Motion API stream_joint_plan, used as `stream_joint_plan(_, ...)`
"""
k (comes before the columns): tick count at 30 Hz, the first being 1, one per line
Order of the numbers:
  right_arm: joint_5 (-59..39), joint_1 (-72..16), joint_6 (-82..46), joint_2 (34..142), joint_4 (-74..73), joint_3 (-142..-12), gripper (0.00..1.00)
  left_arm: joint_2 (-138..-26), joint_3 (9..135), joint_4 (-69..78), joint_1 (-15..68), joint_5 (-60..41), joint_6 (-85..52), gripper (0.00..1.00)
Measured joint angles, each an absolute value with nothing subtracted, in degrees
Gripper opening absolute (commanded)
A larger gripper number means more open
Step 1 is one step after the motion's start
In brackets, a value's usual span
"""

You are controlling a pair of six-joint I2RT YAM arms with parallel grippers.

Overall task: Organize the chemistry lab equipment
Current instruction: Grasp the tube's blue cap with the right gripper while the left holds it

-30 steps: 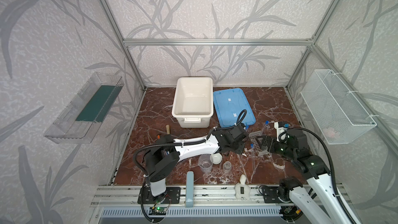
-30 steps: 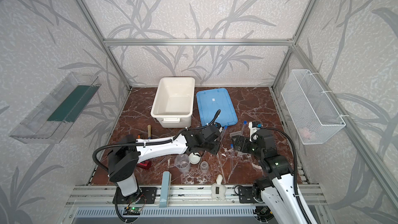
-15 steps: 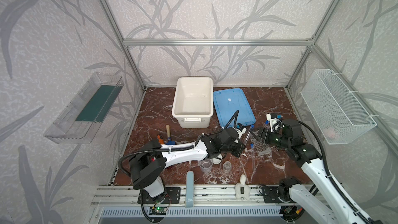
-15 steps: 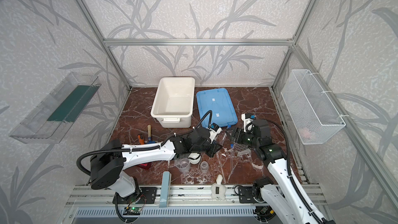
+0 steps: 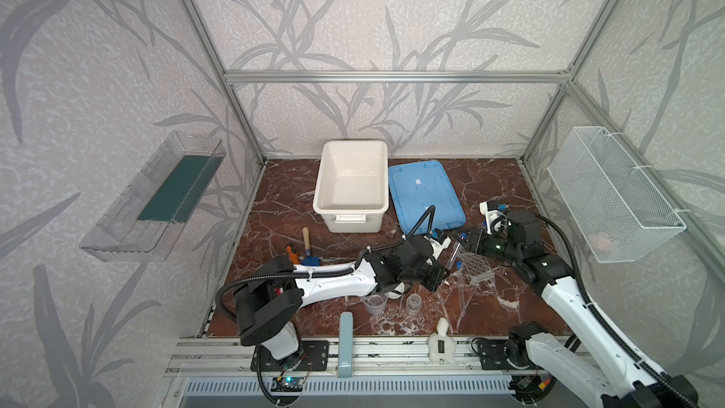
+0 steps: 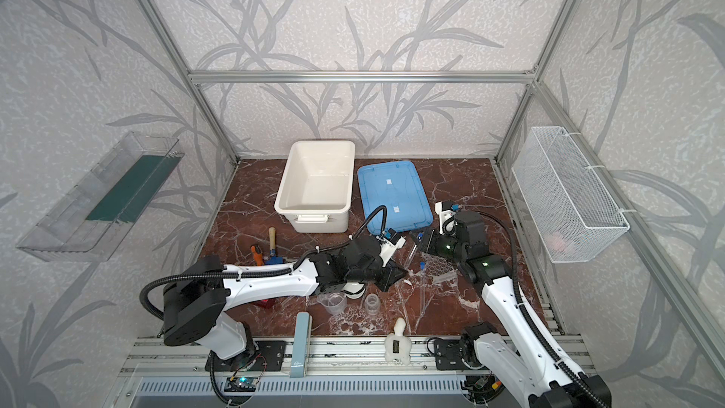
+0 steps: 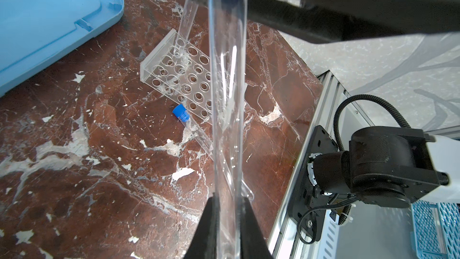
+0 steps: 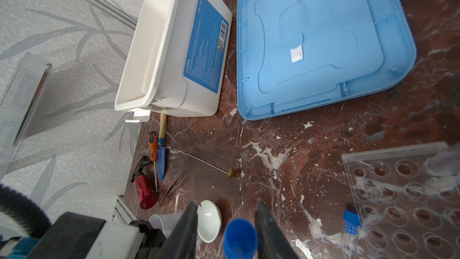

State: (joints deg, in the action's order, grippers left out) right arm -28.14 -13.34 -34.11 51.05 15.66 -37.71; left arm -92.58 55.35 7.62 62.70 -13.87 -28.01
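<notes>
1. Left wrist view first: the left gripper (image 7: 226, 201) is pinched tight on the bottom end of the held test tube (image 7: 226, 95). The tube is lifted clear of the marble table (image 7: 74, 170), and its blue cap (image 8: 240, 237) points into the right gripper (image 8: 226, 205).
2. The right gripper's jaws stand on either side of that cap. One is close against it and the other shows a gap, so I'd say that's no grip yet. If the left gripper lets go before the right has clamped, the tube drops onto the table.
3. The cap sits off-centre between the jaws. Closing could shove the tube sideways and twist it in the left pinch. It could also catch only the cap, which might pull off.
4. Below are the clear rack (image 7: 179, 75), a tilted tube (image 7: 186, 21) standing in it, and a loose tube (image 7: 183, 117) just beside it. A dropped tube could knock any of them.
</notes>
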Motion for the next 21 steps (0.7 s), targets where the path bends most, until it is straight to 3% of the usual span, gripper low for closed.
stream_joint_plan(15, -28.6, -13.4, -34.7, 51.2, 13.8, -36.2, 0.18, -92.6, 55.2, 8.2, 62.7, -13.8, -28.0, 0.18)
stream_joint_plan(17, -28.6, -13.4, -34.7, 51.0, 13.6, -36.0, 0.18, -92.6, 55.2, 8.2, 62.7, -13.8, -27.9, 0.33)
stream_joint_plan(18, -28.5, -13.4, -34.6, 50.7, 13.6, -35.9, 0.18, -92.6, 55.2, 8.2, 62.7, -13.8, -27.9, 0.51)
stream_joint_plan(19, -28.3, -13.4, -34.4, 50.4, 13.6, -35.8, 0.18, -92.6, 55.2, 8.2, 62.7, -13.8, -27.8, 0.82)
stream_joint_plan(20, -28.1, -13.4, -34.3, 50.2, 13.7, -35.7, 0.18, -92.6, 55.2, 8.3, 62.7, -13.8, -27.9, 0.98)
stream_joint_plan(21, -27.6, -13.4, -34.0, 49.7, 13.8, -35.6, 0.17, -92.6, 55.2, 8.3, 62.7, -13.8, -28.1, 0.99)
